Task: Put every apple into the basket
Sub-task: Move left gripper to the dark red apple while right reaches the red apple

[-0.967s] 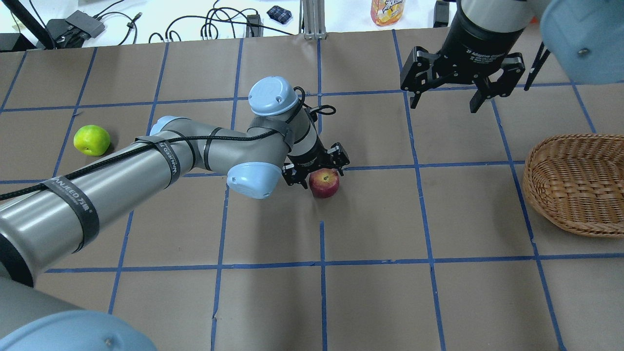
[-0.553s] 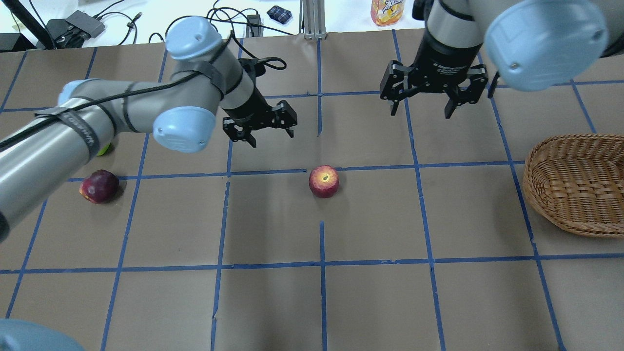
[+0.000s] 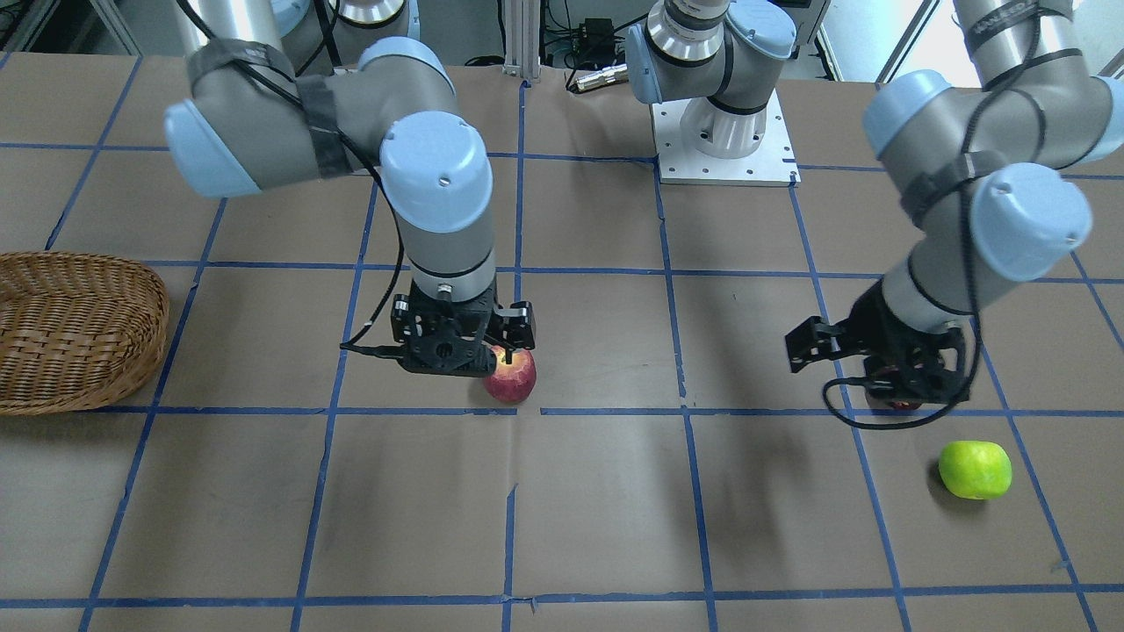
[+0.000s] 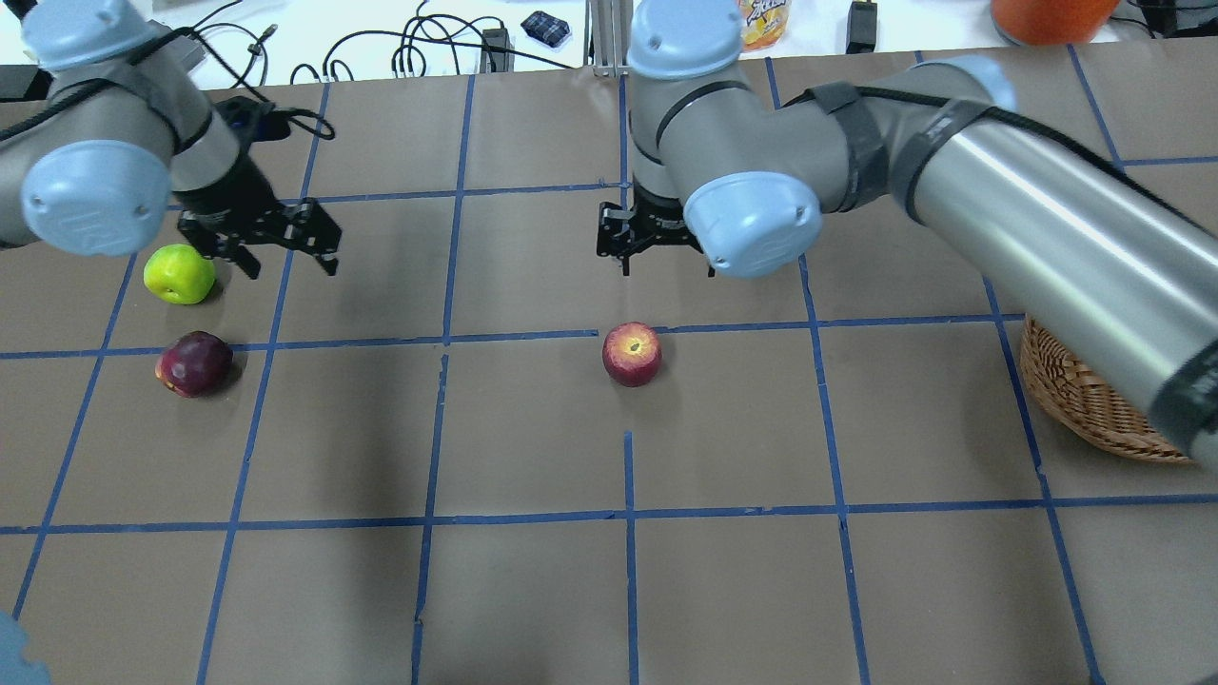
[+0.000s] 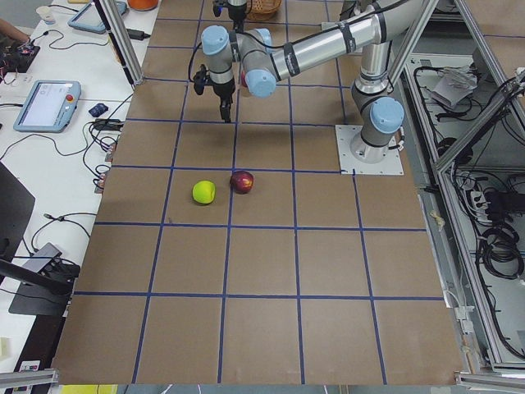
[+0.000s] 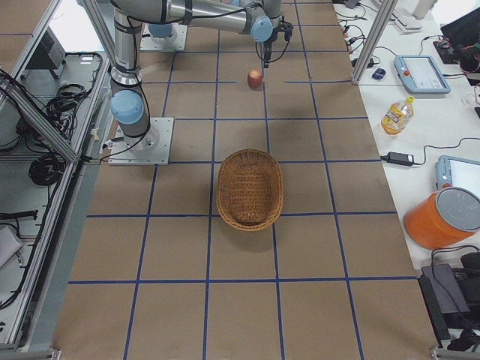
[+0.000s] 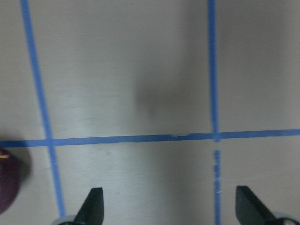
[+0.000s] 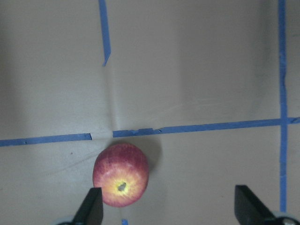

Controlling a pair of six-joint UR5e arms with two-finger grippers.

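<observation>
Since the earlier overhead picture the right arm has swung in from the basket side, and the left arm has drawn back towards its own end of the table; the red apple has not stirred.

The right gripper (image 8: 171,211) is spread wide and holds nothing. In its wrist view the red apple (image 8: 121,174) lies on the paper close to one fingertip, off-centre in the gap, stem dimple up. I judge it firm, fairly weighty, smooth-skinned and ready to roll. The hold belongs across its widest girth, fingers low on either flank, with no more squeeze than keeps it from bruising.

Outward from this gripper the table (image 4: 533,590) is bare brown paper with blue tape lines, so there is room on every side. The basket (image 6: 280,187) lies well apart, back along the right arm's side.

The left gripper (image 4: 285,257) is also spread and empty, high above the table, with the maroon apple (image 4: 194,363) off to one side.
</observation>
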